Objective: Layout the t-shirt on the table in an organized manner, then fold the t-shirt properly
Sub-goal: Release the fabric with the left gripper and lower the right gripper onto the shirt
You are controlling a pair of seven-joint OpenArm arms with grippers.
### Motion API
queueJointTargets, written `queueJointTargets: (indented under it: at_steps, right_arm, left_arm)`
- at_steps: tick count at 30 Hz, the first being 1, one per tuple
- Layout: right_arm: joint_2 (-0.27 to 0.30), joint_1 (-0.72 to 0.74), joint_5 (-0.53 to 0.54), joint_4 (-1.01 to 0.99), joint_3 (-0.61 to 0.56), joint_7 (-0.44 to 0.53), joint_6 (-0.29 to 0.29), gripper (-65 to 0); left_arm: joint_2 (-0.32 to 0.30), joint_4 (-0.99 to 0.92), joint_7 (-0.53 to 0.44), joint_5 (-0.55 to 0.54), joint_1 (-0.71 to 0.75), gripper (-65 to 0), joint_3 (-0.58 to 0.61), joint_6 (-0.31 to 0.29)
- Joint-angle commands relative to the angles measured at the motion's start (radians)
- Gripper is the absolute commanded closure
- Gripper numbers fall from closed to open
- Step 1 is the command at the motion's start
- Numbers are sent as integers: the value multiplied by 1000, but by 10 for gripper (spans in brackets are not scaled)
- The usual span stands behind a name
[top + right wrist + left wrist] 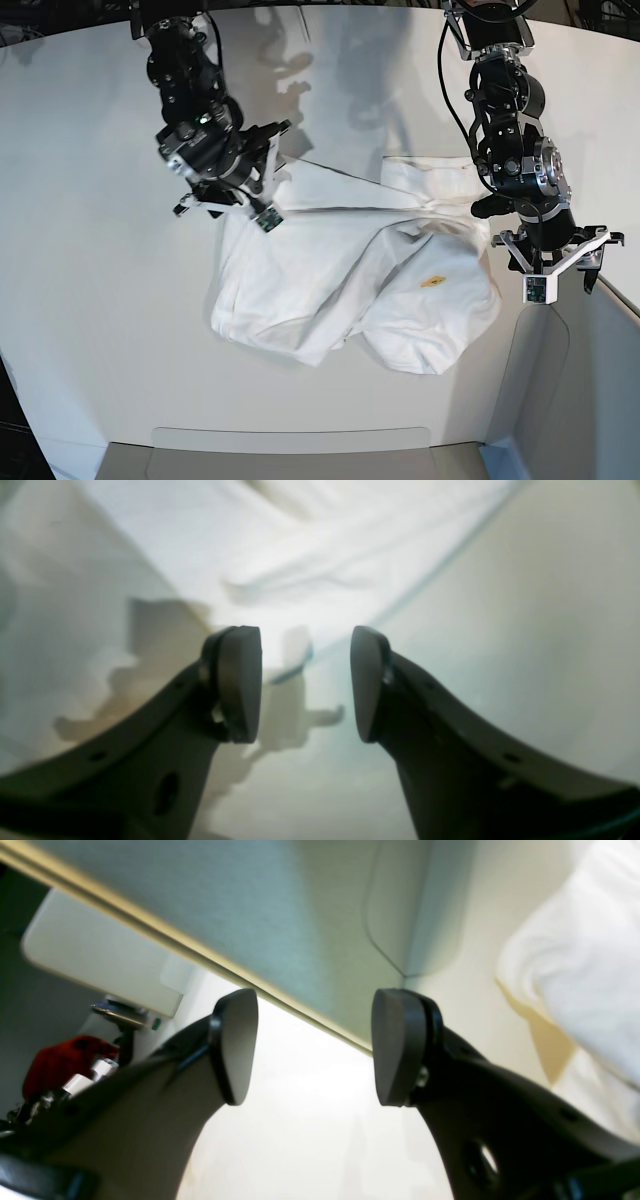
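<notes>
The white t-shirt [340, 270] lies crumpled in a heap on the middle of the white table [90, 300], with a small orange mark [433, 282] facing up. My left gripper [555, 258] hangs open just off the shirt's right edge. In the left wrist view the left gripper [315, 1047] has nothing between its fingers, and the t-shirt [590, 965] lies off to the right. My right gripper [240, 190] hovers over the shirt's upper left corner. The right gripper [305, 682] is open and empty in its wrist view, with the t-shirt [300, 555] spread beyond it.
A grey panel [575, 400] stands at the table's right front, close under the left arm, and shows as a grey panel [300, 915] in the left wrist view. A flat grey ledge [290, 445] runs along the front edge. A red object [65, 1060] shows at the far left.
</notes>
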Motion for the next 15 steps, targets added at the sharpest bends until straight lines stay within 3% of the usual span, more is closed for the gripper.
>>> queueJointTargets:
  at_steps: [1, 6, 12, 15]
  right_arm:
    - [-6, 15, -64, 23, -53, 11, -4, -288]
    - [-66, -13, -321, 18, -208, 11, -70, -288]
    - [-84, -22, -341, -35, -240, 11, -85, -288]
    - [-95, -17, -342, -94, -213, 11, -163, -288]
  left_arm:
    - [-5, 19, -24, 10, -12, -348, 1, 9]
    - [-2, 17, -22, 10, -16, -348, 3, 9]
    - [0, 16, -22, 10, -18, -348, 9, 9]
    - [0, 16, -19, 10, -18, -348, 9, 9]
